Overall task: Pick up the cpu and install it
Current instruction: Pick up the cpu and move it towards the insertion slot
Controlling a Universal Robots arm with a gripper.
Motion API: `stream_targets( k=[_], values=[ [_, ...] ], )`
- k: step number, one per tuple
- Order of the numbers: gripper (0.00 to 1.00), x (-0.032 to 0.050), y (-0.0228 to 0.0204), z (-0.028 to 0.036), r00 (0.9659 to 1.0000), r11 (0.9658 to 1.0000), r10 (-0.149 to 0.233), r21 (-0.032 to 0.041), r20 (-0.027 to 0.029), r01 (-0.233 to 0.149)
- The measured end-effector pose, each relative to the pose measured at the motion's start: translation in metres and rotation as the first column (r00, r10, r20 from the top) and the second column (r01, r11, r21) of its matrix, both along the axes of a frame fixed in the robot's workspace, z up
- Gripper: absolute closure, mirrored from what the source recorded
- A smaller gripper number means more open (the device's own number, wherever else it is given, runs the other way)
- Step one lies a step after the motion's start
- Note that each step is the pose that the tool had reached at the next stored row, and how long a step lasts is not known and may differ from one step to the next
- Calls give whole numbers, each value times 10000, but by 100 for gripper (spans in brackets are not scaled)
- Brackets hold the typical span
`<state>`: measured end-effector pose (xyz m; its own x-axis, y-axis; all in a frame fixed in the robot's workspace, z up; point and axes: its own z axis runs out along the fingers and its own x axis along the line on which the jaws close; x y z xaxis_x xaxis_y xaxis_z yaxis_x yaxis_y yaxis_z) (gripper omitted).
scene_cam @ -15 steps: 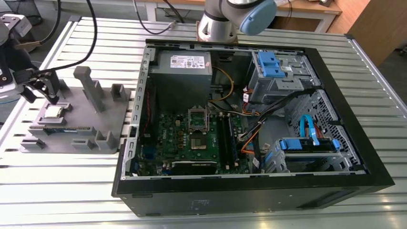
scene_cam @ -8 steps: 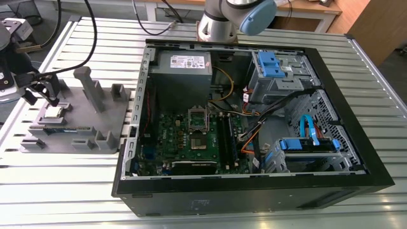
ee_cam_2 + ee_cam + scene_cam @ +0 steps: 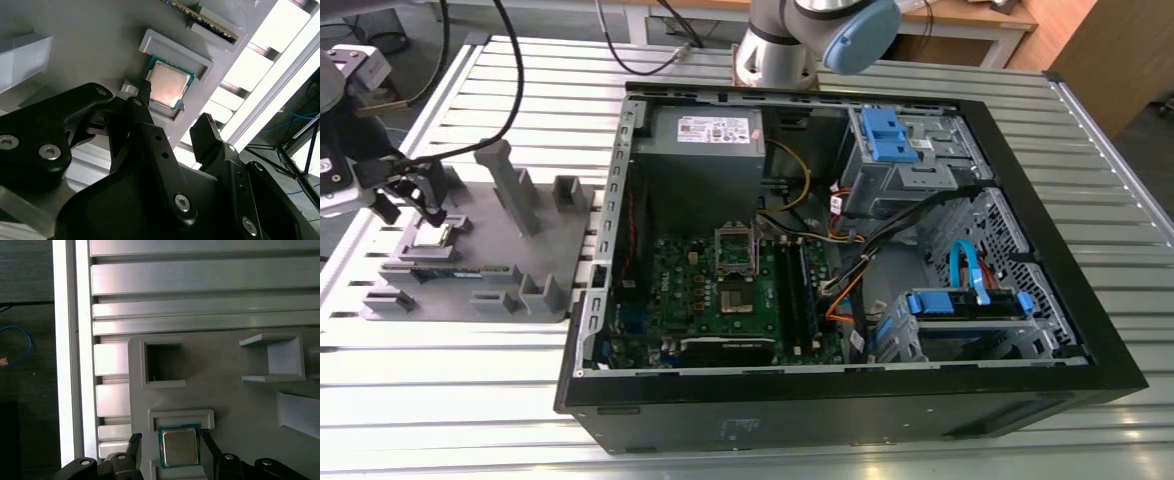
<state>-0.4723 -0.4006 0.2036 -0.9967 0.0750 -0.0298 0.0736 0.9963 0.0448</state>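
One cpu (image 3: pixel 179 446); one grey tray (image 3: pixel 240 405); one gripper (image 3: pixel 170 437) with two fingers (image 3: pixel 150 135); one open case (image 3: pixel 854 420); one green board (image 3: pixel 720 290); one power supply (image 3: pixel 707 140); two blue drive brackets (image 3: pixel 887 135).

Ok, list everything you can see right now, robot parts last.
small square silvery metal-topped cpu: one, silver, in a tray pocket.
grey block tray: one, grey, on the table at the exterior view's left.
thin memory stick: one, dark, in a tray slot.
open black computer case: one, black, beside the tray.
green circuit board: one, green, inside the case.
metal-framed socket: one, silver, on the board.
grey power-supply box: one, grey, inside the case.
blue plastic drive brackets: two, blue, inside the case.
slatted metal table: one, silver, under everything.
black gripper: one, black, open, fingers either side of the cpu.
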Motion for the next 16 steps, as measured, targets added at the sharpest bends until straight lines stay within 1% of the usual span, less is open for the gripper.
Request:
stream_targets(
  k=[2, 9, 13, 16],
  values=[
    [41, -2, 0, -18, 10000, 10000, 10, -1, 3, -10],
    [41, -2, 0, -24, 10000, 10000, 30, 0, 6, -30],
    [41, -3, 0, -43, 10000, 10000, 33, -1, 50, -33],
    [41, -2, 0, -54, 10000, 10000, 41, -2, 60, -41]
  ],
)
